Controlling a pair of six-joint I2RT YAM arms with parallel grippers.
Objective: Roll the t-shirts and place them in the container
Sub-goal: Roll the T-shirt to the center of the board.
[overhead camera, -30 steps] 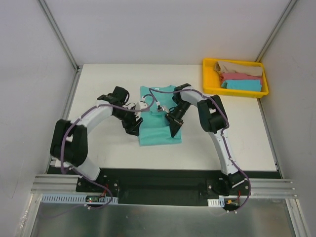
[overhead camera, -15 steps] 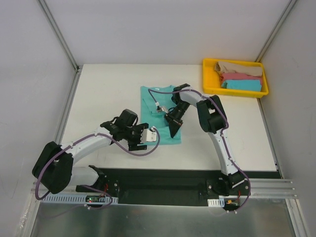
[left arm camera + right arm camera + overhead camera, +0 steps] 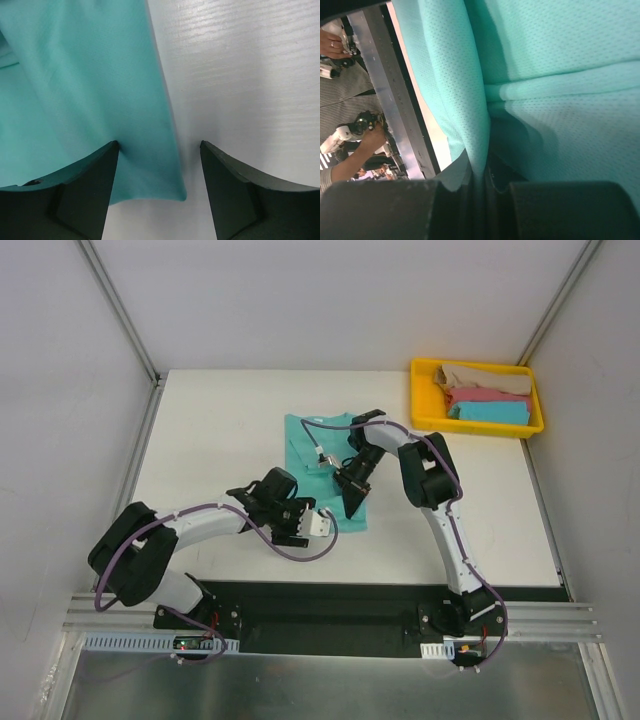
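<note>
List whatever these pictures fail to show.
1. Left wrist: frame edges cut off the teal shirt; the left gripper frames only one corner.
2. Right wrist: the right gripper has its tips buried in a fold; grip depth hidden.
3. Top view: the left gripper covers the shirt's near corner; the tray shirts are too small to tell rolled from folded.

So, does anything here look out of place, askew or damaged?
Nothing spilled or damaged. Only the teal t-shirt lies uneven: the right fingers pinch a fold of it, the left fingers stand open over one corner.
</note>
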